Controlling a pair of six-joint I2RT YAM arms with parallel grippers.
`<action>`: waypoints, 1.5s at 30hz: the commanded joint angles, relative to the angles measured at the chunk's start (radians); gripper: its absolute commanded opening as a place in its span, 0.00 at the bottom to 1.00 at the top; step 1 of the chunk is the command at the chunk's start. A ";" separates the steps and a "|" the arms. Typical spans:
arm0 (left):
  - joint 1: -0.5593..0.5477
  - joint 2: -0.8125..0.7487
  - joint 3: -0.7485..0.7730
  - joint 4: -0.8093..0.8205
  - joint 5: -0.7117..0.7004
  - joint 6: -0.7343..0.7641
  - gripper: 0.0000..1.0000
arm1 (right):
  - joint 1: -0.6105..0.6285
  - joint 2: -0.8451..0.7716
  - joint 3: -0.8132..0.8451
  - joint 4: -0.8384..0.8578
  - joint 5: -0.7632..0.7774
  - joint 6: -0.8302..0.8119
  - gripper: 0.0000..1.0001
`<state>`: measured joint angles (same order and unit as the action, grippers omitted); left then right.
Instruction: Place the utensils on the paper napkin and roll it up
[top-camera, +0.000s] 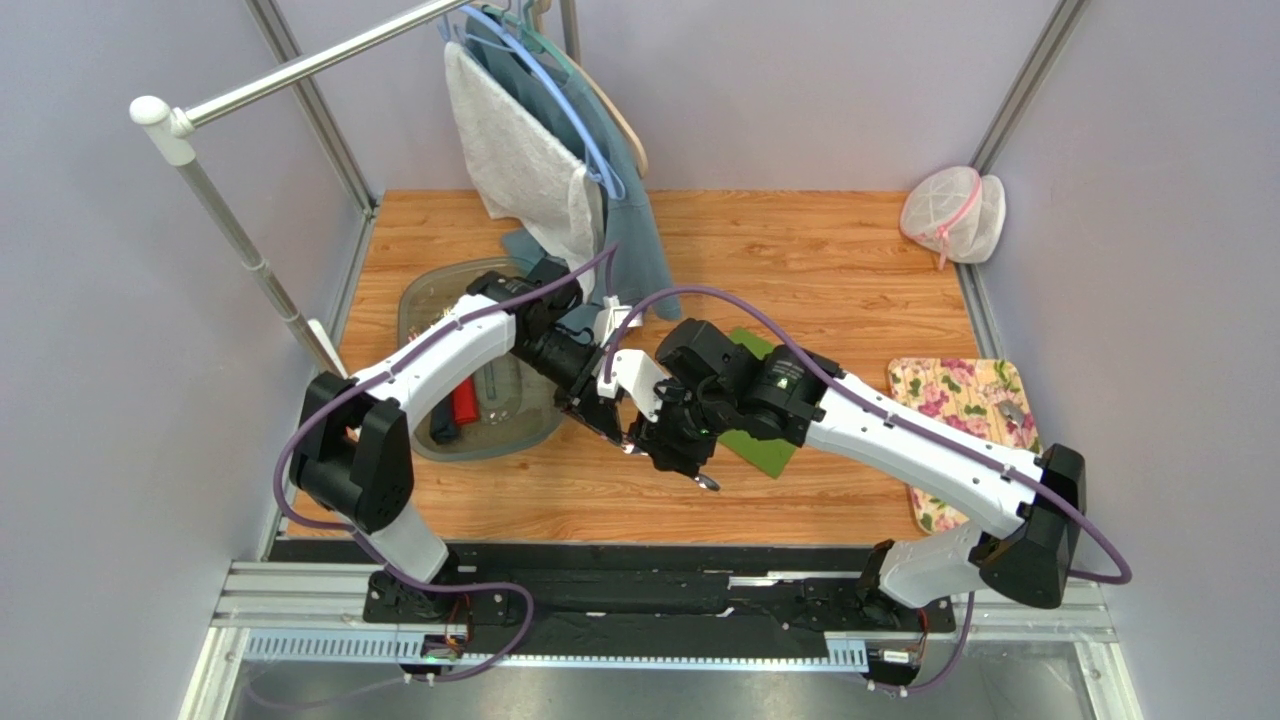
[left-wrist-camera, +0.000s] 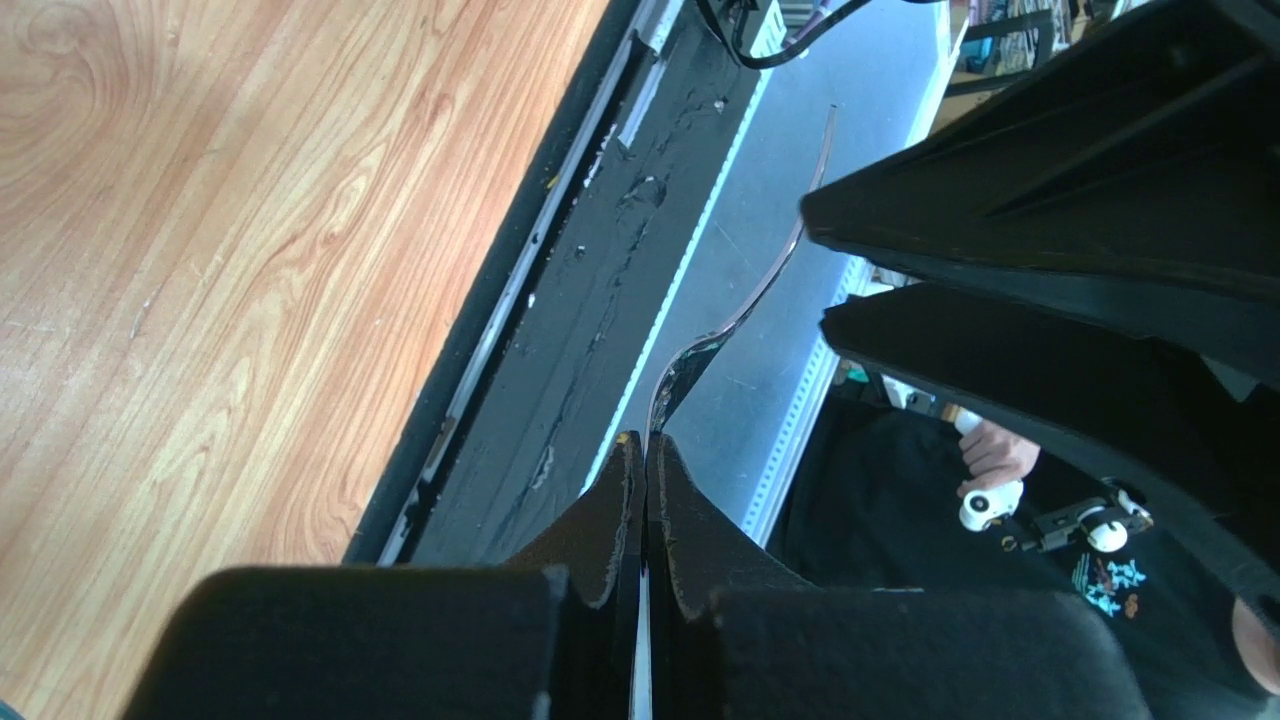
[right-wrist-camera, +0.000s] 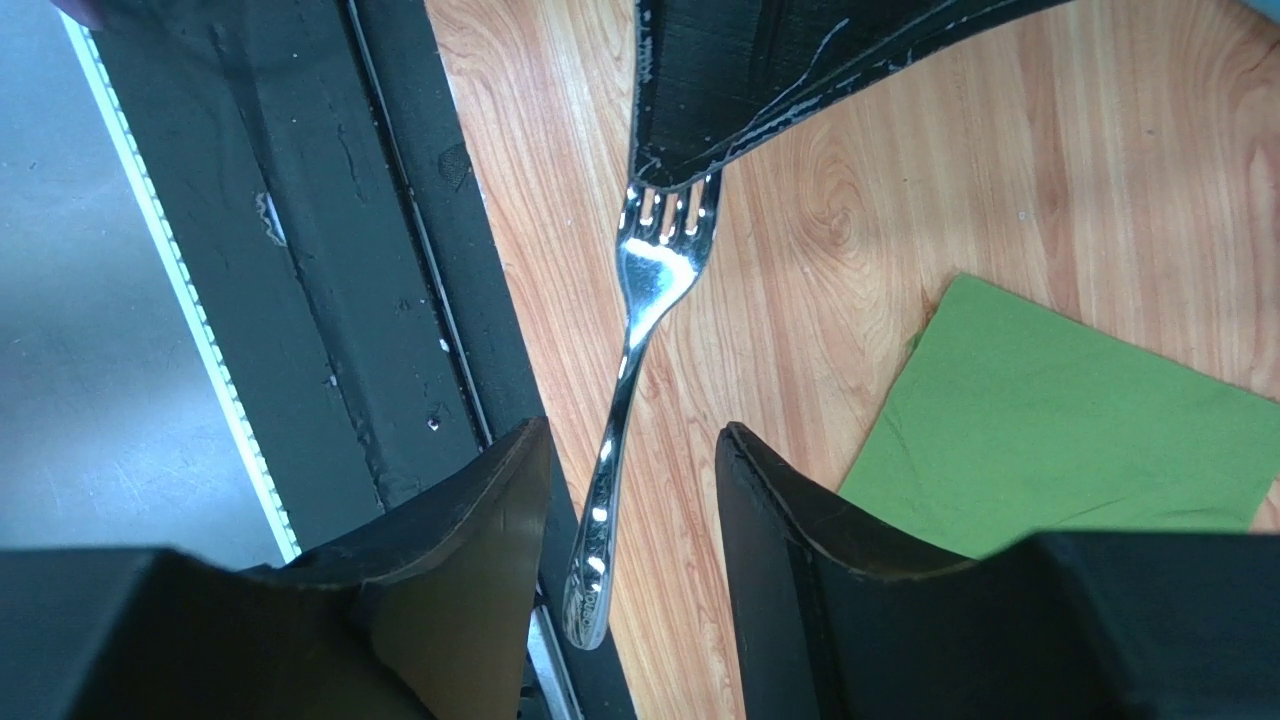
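The paper napkin (right-wrist-camera: 1052, 435), a thin plain grass-green square sheet, lies flat on the wooden tabletop (top-camera: 812, 240), right of centre. It sits between a clear plastic tub (top-camera: 425, 293) and a flowered pink mat (top-camera: 962, 398), and the right arm partly hides it in the top view.

A shiny metal fork (right-wrist-camera: 649, 285) is held over bare wood just beside the napkin's near corner, not over the sheet. The left gripper (left-wrist-camera: 646, 447) is fully closed, its fingers pinching the fork at the tine end. The right gripper (right-wrist-camera: 628, 438) stands about half parted with a finger on each side of the fork's handle. A clear gap shows on the napkin side. Whether the other finger touches the handle cannot be told.

The tub, left of centre beneath the left arm, holds a red item and a dark item lying side by side; what they are cannot be made out. A white mesh bag (top-camera: 951, 215) with pink trim rests at the far right corner of the tabletop, its contents unclear.
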<state>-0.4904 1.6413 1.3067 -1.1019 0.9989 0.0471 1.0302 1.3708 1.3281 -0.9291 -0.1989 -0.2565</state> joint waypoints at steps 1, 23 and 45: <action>0.003 -0.061 -0.024 0.022 0.024 -0.024 0.00 | 0.028 0.016 0.063 0.032 0.019 0.039 0.48; 0.015 -0.075 -0.026 0.024 0.027 -0.029 0.00 | 0.114 0.079 0.057 0.038 0.191 -0.012 0.36; 0.065 -0.217 -0.092 0.123 0.000 -0.041 0.60 | 0.114 0.050 0.017 0.042 0.274 -0.006 0.00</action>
<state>-0.4709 1.5387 1.2354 -1.0382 0.9966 0.0113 1.1488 1.4544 1.3598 -0.9180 0.0238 -0.2615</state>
